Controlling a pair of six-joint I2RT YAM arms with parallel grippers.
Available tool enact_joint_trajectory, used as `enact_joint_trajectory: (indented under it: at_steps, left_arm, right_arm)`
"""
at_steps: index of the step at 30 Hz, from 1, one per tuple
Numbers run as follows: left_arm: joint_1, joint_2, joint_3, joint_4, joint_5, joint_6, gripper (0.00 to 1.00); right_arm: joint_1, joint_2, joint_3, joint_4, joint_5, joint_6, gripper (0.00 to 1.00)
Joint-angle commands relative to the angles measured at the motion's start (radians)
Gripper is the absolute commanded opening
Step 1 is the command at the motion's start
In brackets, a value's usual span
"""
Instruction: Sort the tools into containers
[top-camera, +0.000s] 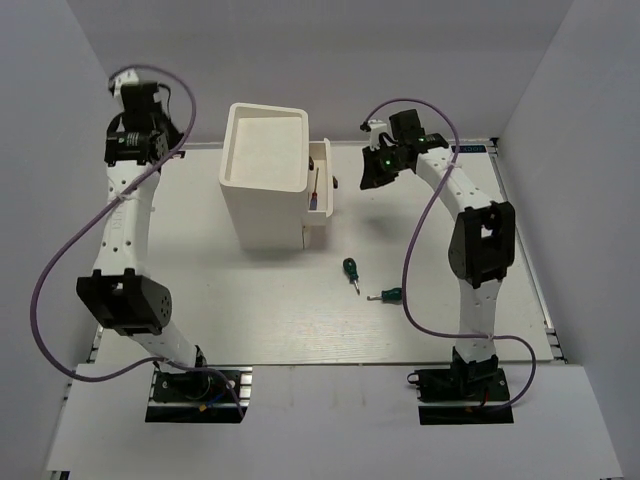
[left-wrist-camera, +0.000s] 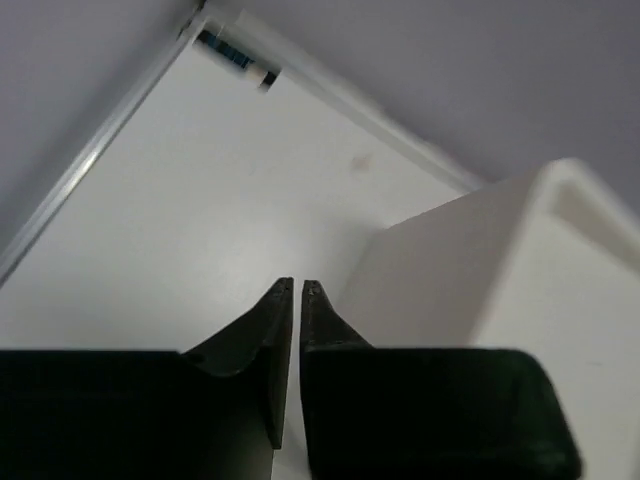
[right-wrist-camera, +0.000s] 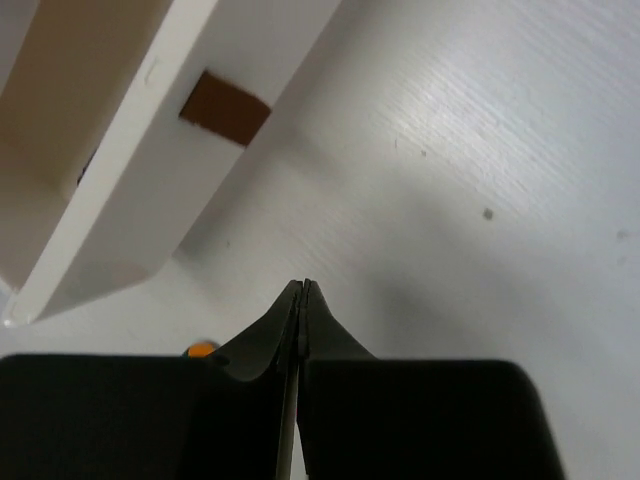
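Left claw (left-wrist-camera: 297, 292): fingers drawn together with only a sliver of gap and nothing between them. It hangs in the air to the left of the cabinet, near its back corner.
Cabinet (top-camera: 265, 212): one tall white plastic box standing on the table (top-camera: 250, 310). Every place below is given from it.
Open drawer (top-camera: 323, 160): one, pulled out from the cabinet's right side. A slim tool (top-camera: 315, 188) lies inside, reddish along its length and purple at the near end. I cannot tell whether that is one tool or two.
Green-handled screwdrivers: two, loose on the table in front of the cabinet and to its right, near each other but not touching. The first (top-camera: 350, 268) lies just past the cabinet's front right corner. The second (top-camera: 388, 295) lies further right and further forward.
Handling: these look light and stiff, with stubby rounded handles that would likely roll if nudged. The thick green handle, taken across its width, seems a safer hold than the thin shaft.
Right claw (right-wrist-camera: 301, 290): fingers pressed together and empty, hovering over bare table just right of the open drawer. An orange speck (right-wrist-camera: 203, 349) shows beside one finger, but I cannot tell what it is.
Count: two arms, one cabinet, one drawer open, two screwdrivers on the table. I can make out no pliers.
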Motion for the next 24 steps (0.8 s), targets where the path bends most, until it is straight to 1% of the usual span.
enact_joint_trajectory:
  at_steps: [1, 2, 3, 4, 5, 6, 8, 9, 11, 12, 13, 15, 16, 21, 23, 24]
  left_arm:
    - [0.134, -0.022, -0.194, -0.03, 0.329, -0.021, 0.17]
    - [0.144, -0.045, -0.298, -0.011, 0.384, -0.021, 0.08]
    - [0.157, -0.055, -0.351, 0.013, 0.418, -0.021, 0.06]
    - [0.157, -0.065, -0.4, 0.065, 0.444, -0.021, 0.06]
    - [0.157, -0.065, -0.475, 0.087, 0.502, -0.021, 0.06]
    - [0.157, -0.074, -0.508, 0.113, 0.539, -0.021, 0.08]
    - [0.157, -0.085, -0.584, 0.216, 0.647, -0.009, 0.1]
    - [0.157, -0.085, -0.6, 0.256, 0.7, -0.009, 0.11]
    - [0.147, -0.073, -0.6, 0.267, 0.742, 0.017, 0.11]
    - [0.147, -0.072, -0.6, 0.267, 0.757, 0.017, 0.11]
    - [0.147, -0.062, -0.6, 0.267, 0.798, 0.031, 0.11]
    - [0.147, -0.051, -0.6, 0.267, 0.825, 0.043, 0.12]
    - [0.147, -0.051, -0.6, 0.267, 0.848, 0.054, 0.12]
    - [0.147, -0.042, -0.6, 0.267, 0.882, 0.063, 0.12]
    - [0.147, -0.042, -0.609, 0.267, 0.892, 0.063, 0.12]
    - [0.147, -0.042, -0.618, 0.267, 0.892, 0.063, 0.12]
  right_arm:
    - [0.012, 0.077, 0.124, 0.025, -0.073, 0.007, 0.0]
    - [0.02, 0.112, 0.164, 0.025, -0.076, 0.013, 0.0]
    - [0.026, 0.126, 0.206, 0.028, -0.097, 0.02, 0.0]
    - [0.031, 0.157, 0.223, 0.028, -0.099, 0.025, 0.0]
    - [0.046, 0.171, 0.275, 0.028, -0.1, 0.025, 0.0]
    - [0.051, 0.207, 0.286, 0.026, -0.109, 0.03, 0.0]
    - [0.066, 0.222, 0.312, 0.031, -0.138, 0.045, 0.0]
    - [0.075, 0.226, 0.309, 0.066, -0.164, 0.062, 0.0]
    - [0.087, 0.225, 0.292, 0.095, -0.206, 0.089, 0.0]
    - [0.097, 0.237, 0.297, 0.115, -0.217, 0.096, 0.0]
    - [0.106, 0.245, 0.312, 0.115, -0.27, 0.125, 0.0]
    - [0.116, 0.269, 0.333, 0.123, -0.295, 0.136, 0.0]
    - [0.13, 0.283, 0.34, 0.132, -0.325, 0.169, 0.0]
    - [0.164, 0.289, 0.34, 0.22, -0.43, 0.238, 0.0]
    - [0.176, 0.303, 0.341, 0.238, -0.441, 0.264, 0.0]
    - [0.176, 0.303, 0.346, 0.238, -0.419, 0.261, 0.0]
